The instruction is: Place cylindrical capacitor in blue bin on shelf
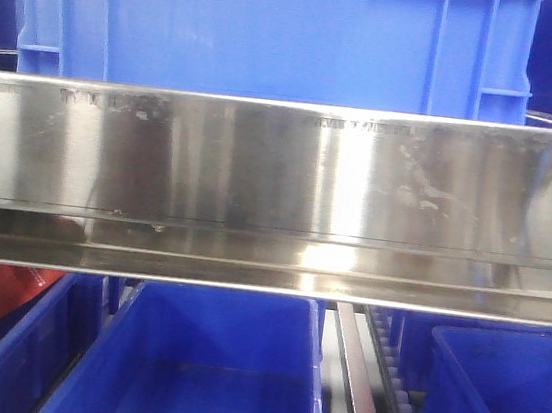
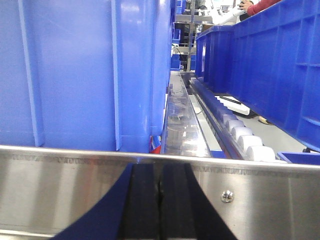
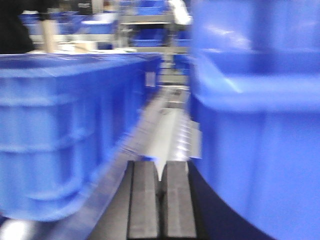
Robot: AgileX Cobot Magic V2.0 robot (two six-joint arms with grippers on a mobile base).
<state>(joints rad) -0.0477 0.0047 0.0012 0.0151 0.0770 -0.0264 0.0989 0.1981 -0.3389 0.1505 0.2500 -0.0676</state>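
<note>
I could not find the cylindrical capacitor in any view. As a small hard cylinder I judged it light, stiff and apt to roll, best pinched across its dark body, not the smooth top.

The left pincer (image 2: 160,197) was clenched, pads pressed together with nothing visible between them, at the shelf (image 2: 65,187) front rail. The right pincer (image 3: 160,197) looked nearly clenched too, though blur hid any small thing in the slit.

The lower blue bin (image 1: 201,369) looked empty inside; the upper bin (image 1: 277,30) showed only its outer wall.
</note>
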